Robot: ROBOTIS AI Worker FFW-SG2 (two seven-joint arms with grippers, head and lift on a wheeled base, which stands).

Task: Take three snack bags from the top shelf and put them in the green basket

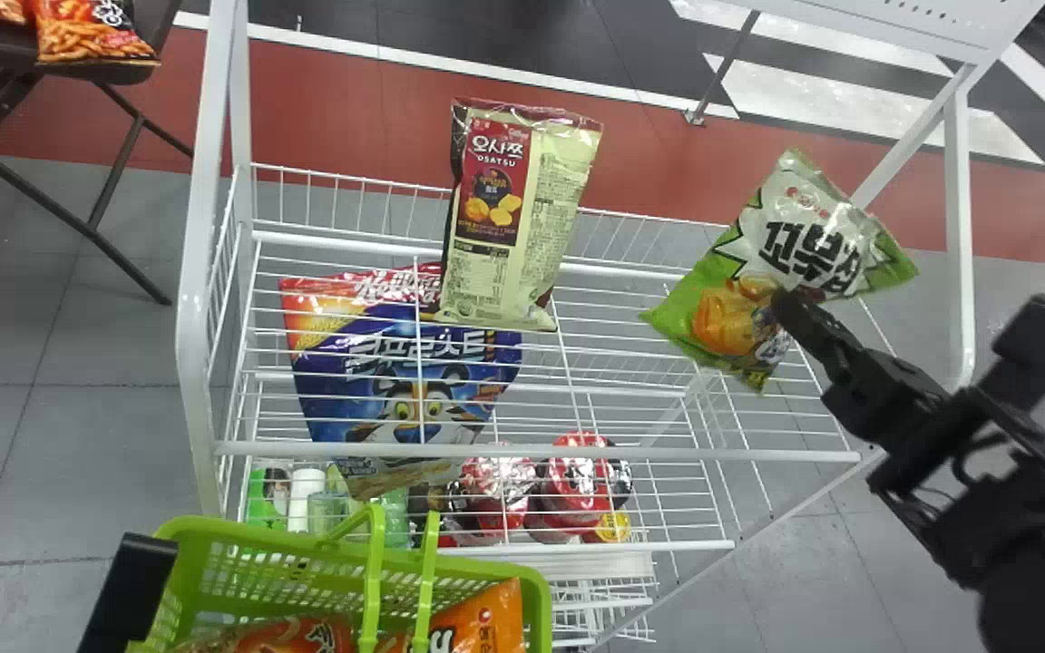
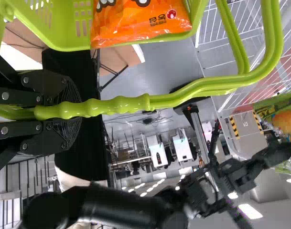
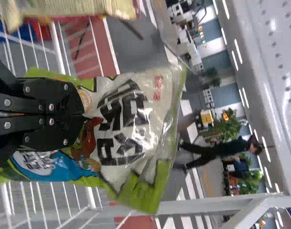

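right pincer (image 1: pixel 781 302) round green bag (image 1: pixel 713 308), left pincer (image 2: pixel 72 111) round basket handle (image 2: pixel 119 106), rack rail (image 1: pixel 522 452) between

I've got my left gripper (image 1: pixel 128 589) closed round the handle (image 2: pixel 121 105) of the green basket (image 2: pixel 64 26), an orange snack bag (image 2: pixel 131 24) inside. Farther off, my right arm (image 2: pixel 116 205) holds what looks like a green snack bag (image 2: pixel 284 119).

In the head view, we read "오사쯔" and "OSATSU" on the cream-and-maroon bag (image 1: pixel 522 218) at upper centre. At right, "꼬북" stood large on the green-and-white bag (image 1: pixel 790 245), its next character folded. The blue pouch (image 1: pixel 405 381), left of centre, bore Korean lettering we could only partly read behind wires.
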